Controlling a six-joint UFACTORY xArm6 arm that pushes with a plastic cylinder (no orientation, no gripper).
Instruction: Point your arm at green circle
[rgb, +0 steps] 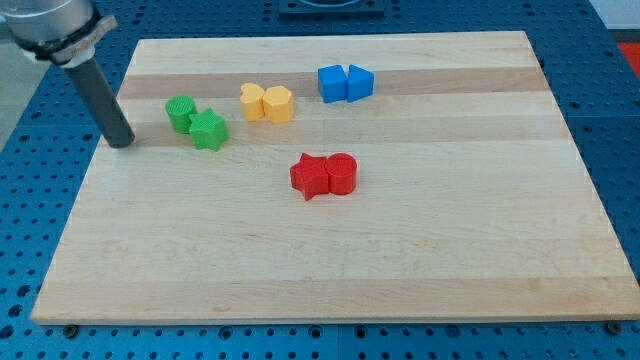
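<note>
Camera view shows my tip (123, 143) resting on the wooden counter (330, 270) near its left edge — there are no fingers here, only the bare rod, so nothing is grasped or released. Just to the view's right of my tip, apart from it, sits the green circle (180, 112), touching the green star (209, 130) on its lower right. Farther right of my tip lie two yellow blocks (266, 102), then two blue blocks (346, 83) — and lower down the red star (311, 177) touches the red circle (342, 173).
</note>
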